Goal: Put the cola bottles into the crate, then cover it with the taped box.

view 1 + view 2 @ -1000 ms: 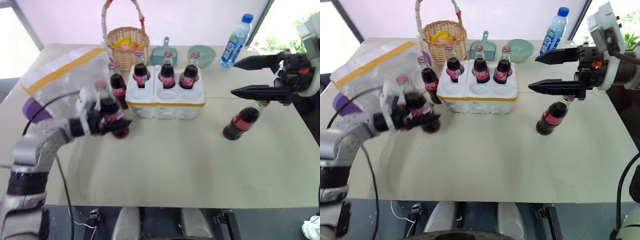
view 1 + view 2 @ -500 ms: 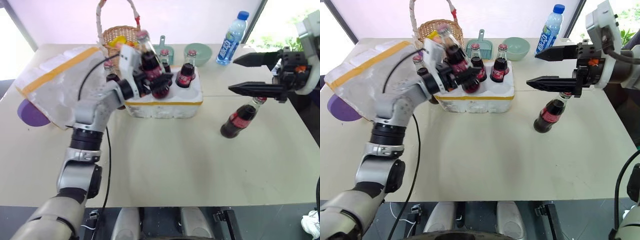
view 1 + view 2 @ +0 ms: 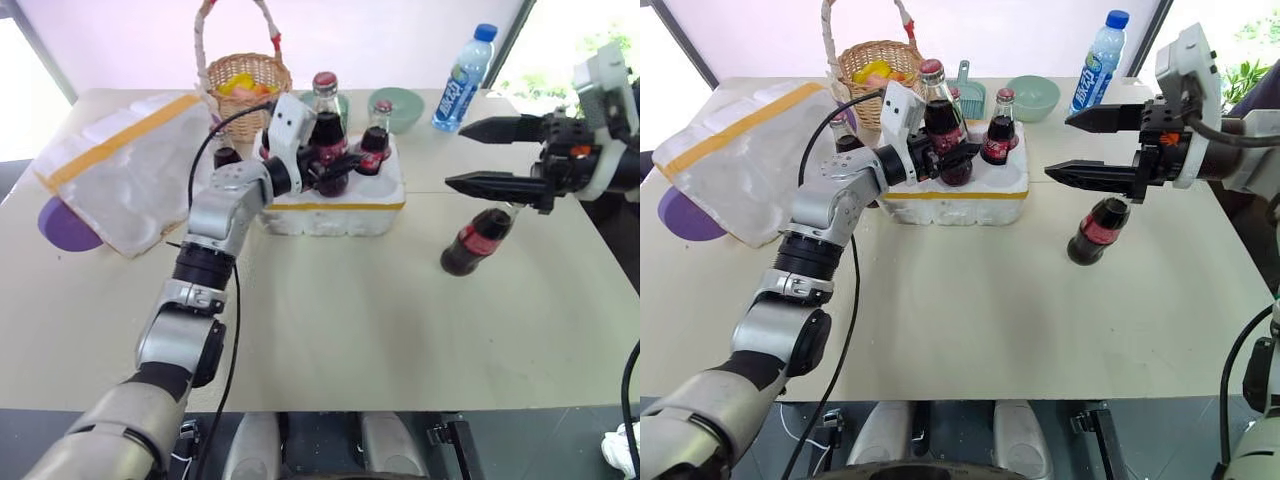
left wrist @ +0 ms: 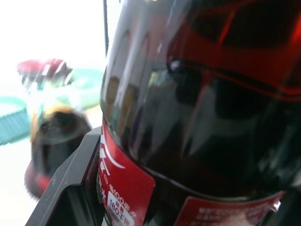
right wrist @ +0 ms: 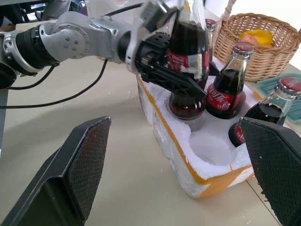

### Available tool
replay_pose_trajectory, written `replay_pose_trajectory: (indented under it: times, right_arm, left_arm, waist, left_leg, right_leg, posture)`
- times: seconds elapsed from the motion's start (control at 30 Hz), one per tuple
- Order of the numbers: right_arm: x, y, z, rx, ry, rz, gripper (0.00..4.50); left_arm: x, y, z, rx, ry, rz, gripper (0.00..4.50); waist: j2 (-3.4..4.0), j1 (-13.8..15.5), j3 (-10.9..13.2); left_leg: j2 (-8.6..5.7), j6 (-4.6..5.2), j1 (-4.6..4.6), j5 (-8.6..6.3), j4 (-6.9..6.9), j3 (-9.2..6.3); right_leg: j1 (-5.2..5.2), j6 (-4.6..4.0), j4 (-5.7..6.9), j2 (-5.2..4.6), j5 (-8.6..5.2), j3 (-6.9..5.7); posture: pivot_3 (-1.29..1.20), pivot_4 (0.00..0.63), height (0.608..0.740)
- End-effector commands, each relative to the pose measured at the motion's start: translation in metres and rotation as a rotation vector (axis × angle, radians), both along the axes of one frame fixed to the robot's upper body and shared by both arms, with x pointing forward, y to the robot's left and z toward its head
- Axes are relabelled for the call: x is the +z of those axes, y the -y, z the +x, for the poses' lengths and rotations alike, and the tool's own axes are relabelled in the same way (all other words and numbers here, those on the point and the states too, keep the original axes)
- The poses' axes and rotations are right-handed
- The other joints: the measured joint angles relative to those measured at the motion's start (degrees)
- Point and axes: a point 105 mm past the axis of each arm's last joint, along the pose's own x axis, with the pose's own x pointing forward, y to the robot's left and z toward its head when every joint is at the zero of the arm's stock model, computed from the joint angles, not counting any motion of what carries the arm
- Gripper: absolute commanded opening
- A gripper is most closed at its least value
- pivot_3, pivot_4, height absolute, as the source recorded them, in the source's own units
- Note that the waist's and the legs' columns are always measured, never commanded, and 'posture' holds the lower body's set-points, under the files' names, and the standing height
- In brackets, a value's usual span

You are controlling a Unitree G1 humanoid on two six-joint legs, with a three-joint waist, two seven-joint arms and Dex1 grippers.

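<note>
crate (image 3: 962, 196): near table's far edge, bottles in back wells | left gripper (image 3: 945, 158): squeezing a cola bottle (image 3: 940, 120) over a front well | right gripper (image 3: 1095, 145): fingers wide apart, nothing held | taped box (image 3: 735, 160): table's left edge

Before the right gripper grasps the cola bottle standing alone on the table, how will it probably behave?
The cola bottle is tall on a narrow base, so a push likely tips it. It looks like smooth glass, probably slippery and breakable. Once fallen, it could roll.
</note>
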Motion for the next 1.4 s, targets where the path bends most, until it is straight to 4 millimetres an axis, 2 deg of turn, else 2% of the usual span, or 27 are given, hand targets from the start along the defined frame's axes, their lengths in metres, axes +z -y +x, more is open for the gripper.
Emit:
replay_pose_trajectory:
  times: [0.03,0.17,0.4,0.47,0.5,0.53,0.73,0.87,0.93,0.97,1.03,1.1,1.27,1.4]
  right_arm:
    - [0.012,0.0,-0.006,0.001,0.073,-0.019,4.5]
    - [0.013,0.002,-0.004,-0.01,0.078,-0.028,4.5]
    - [0.008,0.003,0.003,-0.036,0.088,-0.049,4.5]
    - [0.007,0.002,0.004,-0.037,0.088,-0.052,4.5]
    - [0.007,0.002,0.004,-0.038,0.088,-0.052,4.5]
    - [0.006,0.002,0.005,-0.039,0.089,-0.053,4.5]
    - [0.005,0.001,0.007,-0.041,0.088,-0.05,4.5]
    - [0.003,0.001,0.008,-0.039,0.081,-0.047,4.5]
    - [0.001,0.0,0.008,-0.035,0.076,-0.049,4.5]
    - [0.001,0.0,0.008,-0.035,0.075,-0.049,4.5]
    - [0.002,0.001,0.008,-0.035,0.074,-0.046,4.5]
    - [0.002,0.002,0.009,-0.037,0.076,-0.043,4.5]
    - [0.003,0.001,0.012,-0.034,0.083,-0.036,4.5]
    - [0.004,-0.003,0.014,-0.025,0.086,-0.03,4.5]
  left_arm:
    - [0.029,0.01,-0.005,-0.035,0.117,0.012,2.89]
    - [0.019,0.014,-0.006,-0.052,0.054,0.049,2.89]
    - [-0.031,0.016,-0.002,-0.023,-0.077,0.207,2.89]
    - [-0.041,0.014,-0.001,-0.002,-0.114,0.211,3.96]
    - [-0.043,0.013,-0.001,0.005,-0.123,0.211,4.28]
    - [-0.044,0.013,-0.002,0.008,-0.128,0.204,4.46]
    - [-0.034,0.0,-0.012,0.008,-0.131,0.127,4.46]
    - [-0.006,-0.01,-0.046,-0.144,-0.05,-0.01,4.46]
    - [0.011,-0.044,-0.072,-0.166,-0.014,-0.108,4.46]
    - [0.015,-0.055,-0.081,-0.169,-0.005,-0.132,4.46]
    - [0.014,-0.081,-0.093,-0.123,-0.021,-0.14,4.46]
    - [0.008,-0.106,-0.097,-0.022,-0.026,-0.109,4.46]
    - [-0.004,-0.158,-0.079,0.272,-0.025,-0.062,4.46]
    - [-0.009,-0.177,-0.058,0.418,-0.006,-0.058,4.46]
  waist:
    - [0.0,0.01,0.01]
    - [0.0,0.03,0.01]
    - [0.02,-0.03,0.0]
    - [0.06,-0.01,-0.03]
    - [0.07,0.0,-0.04]
    - [0.08,0.0,-0.04]
    - [0.1,-0.22,-0.06]
    - [0.12,-0.46,-0.06]
    - [0.12,-0.38,-0.06]
    - [0.12,-0.56,-0.05]
    - [0.14,-0.39,-0.03]
    - [0.14,-0.07,-0.03]
    - [0.12,0.25,-0.04]
    - [0.12,-0.05,-0.03]
  left_leg:
    - [0.0,0.0,-0.02,0.0,0.0,0.01]
    - [0.0,0.0,-0.03,0.0,-0.01,0.0]
    - [0.0,0.0,0.0,0.0,-0.01,0.0]
    - [0.0,0.0,0.02,0.0,-0.01,0.0]
    - [0.0,0.0,0.03,0.0,-0.01,0.0]
    - [0.0,0.0,0.04,0.0,0.0,0.0]
    - [0.01,0.0,0.13,0.0,-0.01,-0.01]
    - [0.04,0.0,0.15,0.0,-0.05,0.0]
    - [0.05,-0.01,0.13,0.0,-0.05,-0.02]
    - [0.06,-0.01,0.12,0.0,-0.05,-0.02]
    - [0.1,-0.01,0.12,0.0,-0.07,-0.06]
    - [0.09,-0.02,0.11,0.01,-0.01,-0.03]
    - [0.03,0.01,0.17,0.05,0.07,0.0]
    - [0.04,0.01,0.17,0.05,0.02,0.0]
  right_leg:
    - [-0.02,0.0,0.0,0.0,0.0,0.0]
    - [-0.04,0.0,0.01,0.0,0.0,0.0]
    - [-0.03,0.0,0.02,0.01,0.0,0.01]
    - [-0.02,0.0,0.03,0.02,0.0,0.01]
    - [-0.02,0.0,0.04,0.02,0.0,0.01]
    - [-0.01,0.0,0.05,0.02,0.0,0.01]
    - [0.08,0.0,0.05,0.02,0.0,0.03]
    - [0.06,-0.01,0.07,0.04,-0.01,0.06]
    - [0.03,-0.02,0.09,0.04,-0.01,0.05]
    - [0.02,-0.02,0.08,0.03,-0.01,0.05]
    - [-0.01,-0.03,0.09,0.0,-0.01,0.1]
    - [-0.01,-0.03,0.14,0.0,-0.01,0.08]
    - [0.19,-0.03,0.08,-0.07,-0.01,0.02]
    - [0.14,-0.03,0.09,-0.02,-0.02,0.0]
  posture:
    - [0.0,0.15,0.74]
    - [0.0,0.15,0.74]
    - [0.0,0.15,0.74]
    - [0.0,0.15,0.74]
    - [0.0,0.15,0.74]
    - [0.0,0.15,0.74]
    - [0.0,0.15,0.74]
    - [0.0,0.15,0.74]
    - [0.0,0.15,0.74]
    - [0.0,0.15,0.74]
    - [0.0,0.15,0.74]
    - [0.0,0.15,0.74]
    - [0.0,0.15,0.74]
    - [0.0,0.15,0.74]
